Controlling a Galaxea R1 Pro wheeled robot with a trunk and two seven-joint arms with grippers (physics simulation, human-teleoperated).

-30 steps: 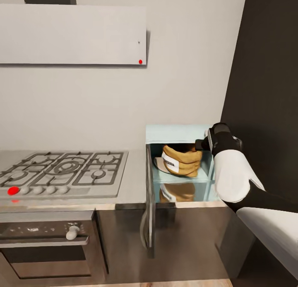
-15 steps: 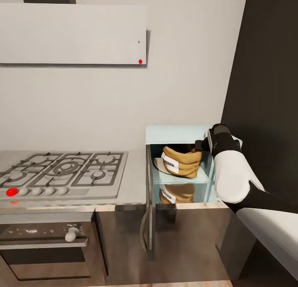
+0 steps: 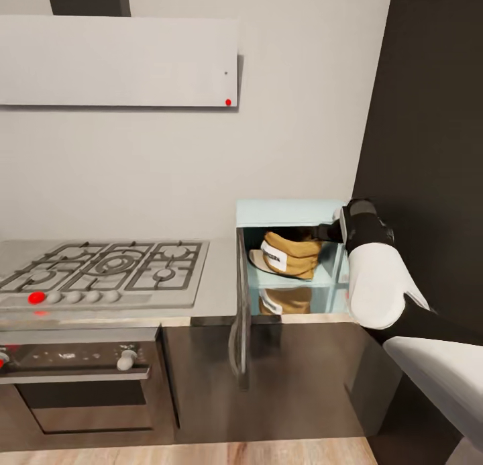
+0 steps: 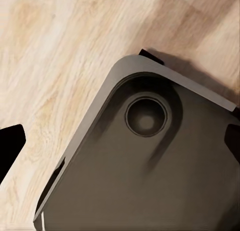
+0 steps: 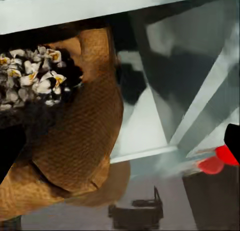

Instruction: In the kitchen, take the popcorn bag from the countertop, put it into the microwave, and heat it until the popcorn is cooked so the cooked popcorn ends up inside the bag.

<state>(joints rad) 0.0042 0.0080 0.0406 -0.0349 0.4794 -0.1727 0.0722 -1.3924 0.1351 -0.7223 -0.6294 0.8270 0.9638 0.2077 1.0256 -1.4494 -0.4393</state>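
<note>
We see the popcorn bag sitting inside the microwave, tilted with its white label toward the open door, and up close the popcorn shows as a speckled heap at the bag's mouth. The microwave stands on the countertop just beside the gas hob. Our right gripper reaches into the microwave near the bag, but we cannot tell whether it is open or closed, nor can we tell for the left one.
</note>
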